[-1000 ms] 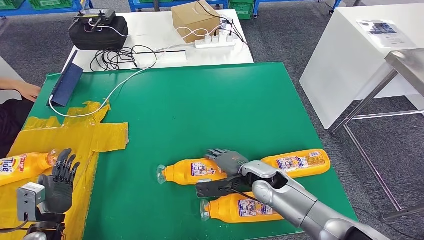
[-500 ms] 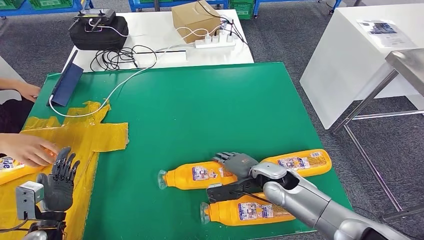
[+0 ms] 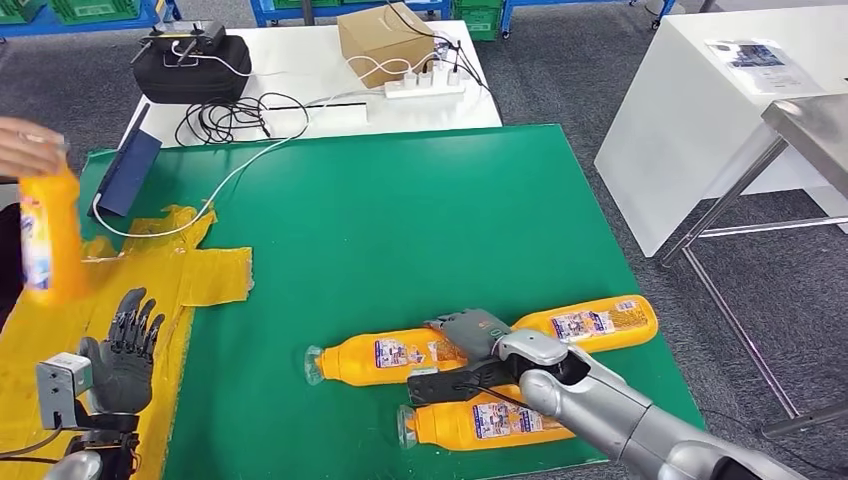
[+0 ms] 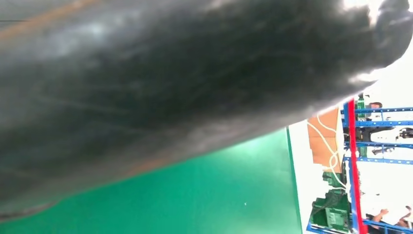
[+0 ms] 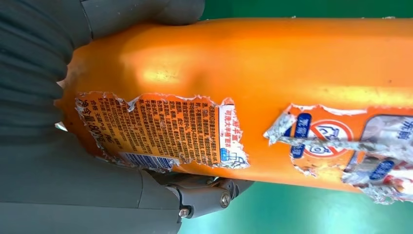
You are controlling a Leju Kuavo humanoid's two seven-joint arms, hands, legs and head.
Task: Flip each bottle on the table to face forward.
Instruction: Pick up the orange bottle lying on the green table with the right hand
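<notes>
Your right hand (image 3: 470, 330) grips the middle bottle (image 3: 385, 357), glossy orange plastic with a torn, peeling label, lying between two others (image 3: 590, 322) (image 3: 485, 422) on the smooth green desk (image 3: 400, 220). Your left hand (image 3: 125, 350) hovers empty, fingers spread, above crinkled yellow tape (image 3: 190, 270). A person's hand (image 3: 25, 155) lifts a fourth bottle (image 3: 45, 235); grey carpet (image 3: 570, 70) surrounds you.

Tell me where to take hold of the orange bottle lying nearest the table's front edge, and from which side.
Probably its wide middle, over the torn label, coming from above: the nearest orange plastic bottle lies flat on the green table, neck to the robot's left, with the right hand and forearm close behind it.
</notes>
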